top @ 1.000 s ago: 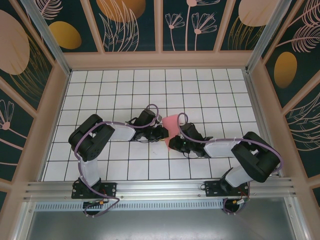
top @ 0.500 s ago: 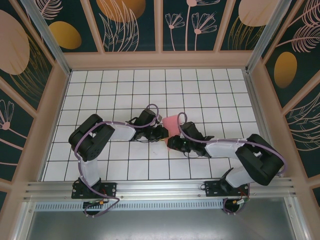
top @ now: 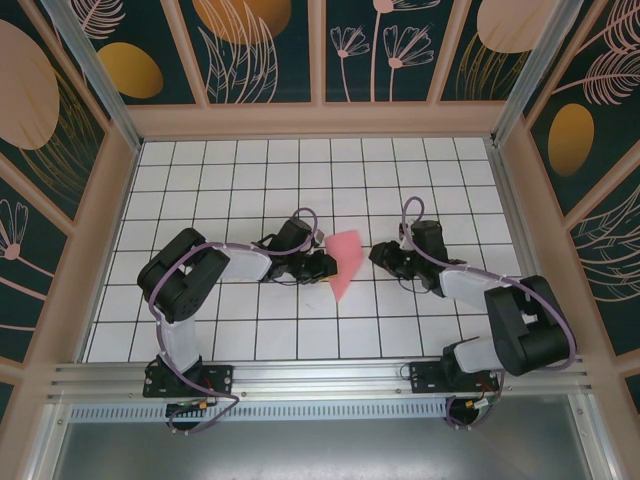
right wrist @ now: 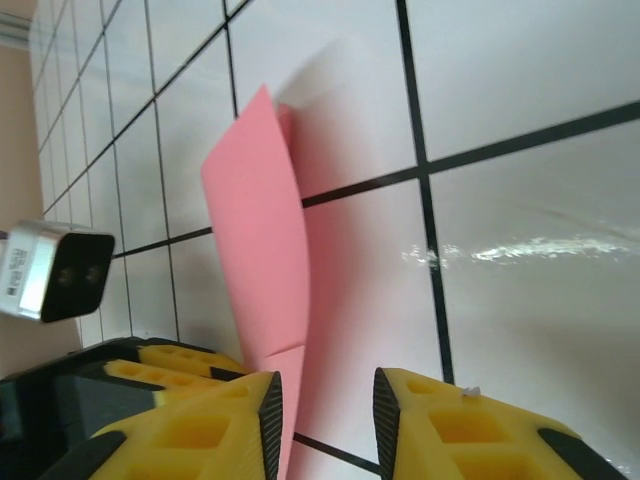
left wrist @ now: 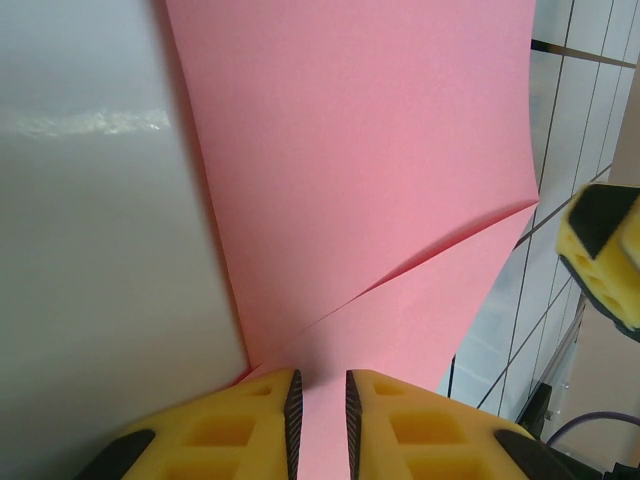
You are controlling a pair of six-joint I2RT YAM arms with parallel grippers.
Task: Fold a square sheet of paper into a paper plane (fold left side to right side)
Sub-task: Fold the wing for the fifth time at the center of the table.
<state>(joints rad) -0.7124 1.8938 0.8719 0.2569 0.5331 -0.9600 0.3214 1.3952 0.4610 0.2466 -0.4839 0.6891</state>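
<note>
The pink paper [left wrist: 370,180] runs past the left wrist view's top.

Paper [top: 343,262]: plain salmon pink, unmarked, deeper pink in fold shadow.
Worktop [top: 230,180] under paper: glossy white squares, thin black grid lines.
Left jaws, right jaws by paper: yellow, black pads [left wrist: 293,410].
Arms [top: 185,275] either side of paper: black joints, white links, lilac cables [top: 228,246].
Walls [top: 260,50] beyond paper: dark teal, orange and peach ovals, pale outline flowers and leaves, beige frame strips.
Rail [top: 320,375] nearer than paper: silver.
</note>
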